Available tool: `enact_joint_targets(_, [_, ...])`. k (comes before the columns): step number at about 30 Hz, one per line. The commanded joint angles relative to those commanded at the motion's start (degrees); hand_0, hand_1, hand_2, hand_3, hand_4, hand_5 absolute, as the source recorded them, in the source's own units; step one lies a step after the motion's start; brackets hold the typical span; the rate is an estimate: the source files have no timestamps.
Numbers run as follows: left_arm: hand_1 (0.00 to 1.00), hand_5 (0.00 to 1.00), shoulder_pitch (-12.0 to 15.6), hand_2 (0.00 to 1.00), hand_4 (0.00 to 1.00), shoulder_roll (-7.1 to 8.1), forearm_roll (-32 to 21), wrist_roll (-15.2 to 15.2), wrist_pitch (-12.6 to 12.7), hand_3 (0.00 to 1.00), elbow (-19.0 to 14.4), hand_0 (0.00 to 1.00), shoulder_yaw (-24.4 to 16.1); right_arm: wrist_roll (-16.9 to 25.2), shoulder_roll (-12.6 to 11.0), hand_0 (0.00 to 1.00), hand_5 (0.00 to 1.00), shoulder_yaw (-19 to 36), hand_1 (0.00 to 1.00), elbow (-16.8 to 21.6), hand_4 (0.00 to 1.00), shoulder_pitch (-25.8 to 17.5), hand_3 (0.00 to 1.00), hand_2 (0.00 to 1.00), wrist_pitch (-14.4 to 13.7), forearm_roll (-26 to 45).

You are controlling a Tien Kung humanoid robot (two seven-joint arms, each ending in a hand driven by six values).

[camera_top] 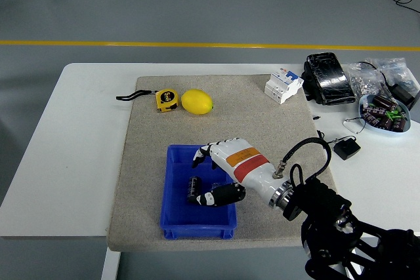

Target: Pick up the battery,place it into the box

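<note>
1. Head view shows the right hand (213, 172) reaching in from the lower right, poised over the blue box (176, 218) that sits on the grey mat (144, 162) on the desk (79, 142).
2. The battery (194, 189) — a dark cylinder — lies inside the box, left of centre, on its floor as far as I can tell.
3. The hand's fingers (209, 147) are spread and extended above the box's far half, while the thumb (220, 195) points toward the battery from the right; its tip is just beside the battery, and I cannot tell whether it touches. Nothing is clasped — the hand holds no object.
4. Judged from this, the pick and the placing look done: the battery is within the box walls and free of any grip.
5. What remains seems only to be lifting the hand clear of the box without nudging the battery or catching the rim.
6. The left hand is not in view.
7. Elsewhere on the mat, well apart from the box, lie a lemon (196, 101) and a tape measure (167, 100) — neither matters to the task.
</note>
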Motion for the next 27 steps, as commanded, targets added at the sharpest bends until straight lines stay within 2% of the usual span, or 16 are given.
enact_joint_targets(4, [0.692,0.674,-0.09,0.734,0.701,-0.03,-0.06,-0.03,0.04,0.678,0.01,0.724,0.07,0.17,-0.75,0.227,0.532,1.00,0.466,0.26,0.998,0.59,0.622,0.656,-0.57,0.15])
enact_joint_targets(8, [0.692,0.675,-0.10,0.735,0.700,-0.05,-0.08,-0.07,0.04,0.676,0.04,0.724,0.06,0.62,-3.15,0.235,0.524,3.10,0.472,-0.30,0.998,1.67,0.613,0.652,-0.18,0.44])
enact_joint_targets(14, [0.691,0.673,-0.01,0.733,0.700,-0.04,-0.12,-0.15,-0.02,0.675,0.06,0.722,0.05,0.75,-5.81,0.250,0.513,5.93,0.479,-5.40,0.998,2.10,0.603,0.648,-0.48,-0.87])
enact_joint_targets(17, [0.691,0.673,0.05,0.733,0.700,-0.08,-0.06,-0.15,-0.02,0.675,0.06,0.722,-0.03,1.10,-6.23,0.250,0.513,6.80,0.479,-7.66,0.998,1.36,0.603,0.648,-0.95,-1.28])
enact_joint_targets(19, [0.692,0.674,0.11,0.734,0.700,-0.17,0.03,-0.14,-0.01,0.675,0.07,0.722,-0.10,1.59,-6.25,0.240,0.474,7.19,0.471,-9.41,0.998,0.61,0.586,0.636,-1.50,-1.36])
enact_joint_targets(27, [0.694,0.675,0.13,0.737,0.701,-0.41,0.38,-0.09,-0.17,0.676,0.01,0.722,-0.22,2.74,-5.26,0.234,0.468,6.86,0.464,-14.20,0.998,-1.54,0.571,0.622,-3.01,-1.78])
